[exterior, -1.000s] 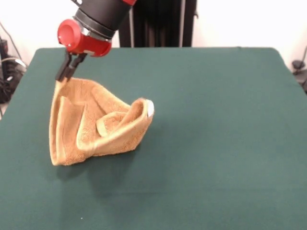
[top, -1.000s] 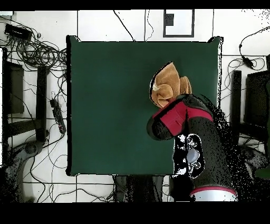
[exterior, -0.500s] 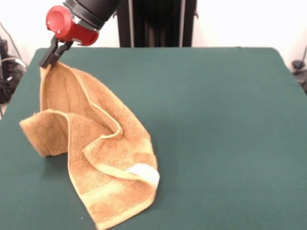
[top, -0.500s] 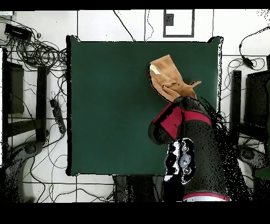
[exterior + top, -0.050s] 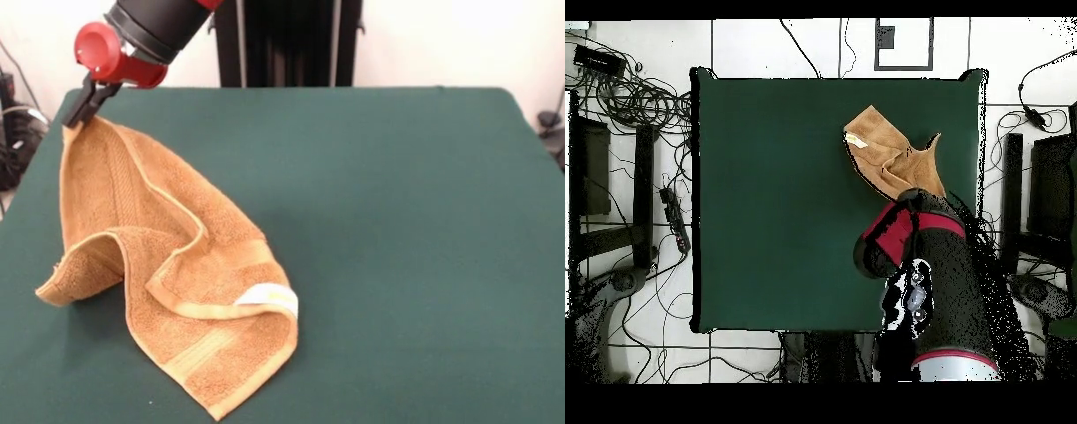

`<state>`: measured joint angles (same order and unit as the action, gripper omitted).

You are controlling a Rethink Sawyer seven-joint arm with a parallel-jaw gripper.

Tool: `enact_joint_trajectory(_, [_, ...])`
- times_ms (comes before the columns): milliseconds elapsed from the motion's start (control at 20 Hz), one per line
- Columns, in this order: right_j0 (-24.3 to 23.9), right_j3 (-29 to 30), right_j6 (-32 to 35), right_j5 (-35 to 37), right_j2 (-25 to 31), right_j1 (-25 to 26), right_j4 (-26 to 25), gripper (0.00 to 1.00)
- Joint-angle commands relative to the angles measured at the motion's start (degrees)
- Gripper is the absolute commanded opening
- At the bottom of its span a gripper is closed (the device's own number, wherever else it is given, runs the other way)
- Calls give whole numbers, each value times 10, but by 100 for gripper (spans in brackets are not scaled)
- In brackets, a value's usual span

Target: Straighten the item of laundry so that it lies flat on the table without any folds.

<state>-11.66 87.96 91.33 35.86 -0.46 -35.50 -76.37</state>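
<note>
The towel (image 5: pixel 168 274) is orange-tan terry cloth, looped and nubby in texture, with flat woven bands running near its hemmed edges. It is not flat. One corner is lifted clear of the table (image 5: pixel 397 221) and held in my pincer (image 5: pixel 78 110); from there the cloth slopes down in a long sheet to the surface. Partway down, a raised ridge arches across it, and one flap curls out to a loose corner at the front view's left. The lower part lies on the felt, with an edge turned over on itself in a folded lip; a small white label (image 5: pixel 265 296) shows at that fold. The lowest corner points toward the table's near edge in the front view.

My pincer's two black fingers (image 5: pixel 88 99) are closed tight on the raised corner, with cloth pinched between them. Behind them sit my red collar and black arm housing.

The table is dark green, matt and felt-like. The towel occupies the front view's left portion. In the overhead view the towel (image 5: pixel 890 150) lies beside my arm.
</note>
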Motion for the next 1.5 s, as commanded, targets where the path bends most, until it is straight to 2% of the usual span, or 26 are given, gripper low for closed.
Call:
enact_joint_trajectory(50, [25, 30, -20, -7, 18, 54, -11, 0])
enact_joint_trajectory(400, [-34, 99, 40, -146, 65, 27, 44, 0])
enact_joint_trajectory(550, [-32, 113, 76, -185, 61, 20, 54, 0])
enact_joint_trajectory(750, [24, 107, 205, -290, -10, 24, 57, 0])
enact_joint_trajectory(800, [57, 94, 249, -337, -55, 37, 70, 0])
enact_joint_trajectory(850, [78, 85, 264, -367, -87, 49, 87, 0])
enact_joint_trajectory(900, [114, 70, 284, -413, -143, 74, 127, 0])
enact_joint_trajectory(1000, [144, 72, 272, -465, -195, 102, 200, 0])
enact_joint_trajectory(1050, [147, 78, 264, -473, -199, 103, 217, 0])
enact_joint_trajectory(1250, [140, 107, 232, -453, -188, 74, 249, 0])
enact_joint_trajectory(1500, [163, 136, 209, -451, -220, 53, 282, 0])
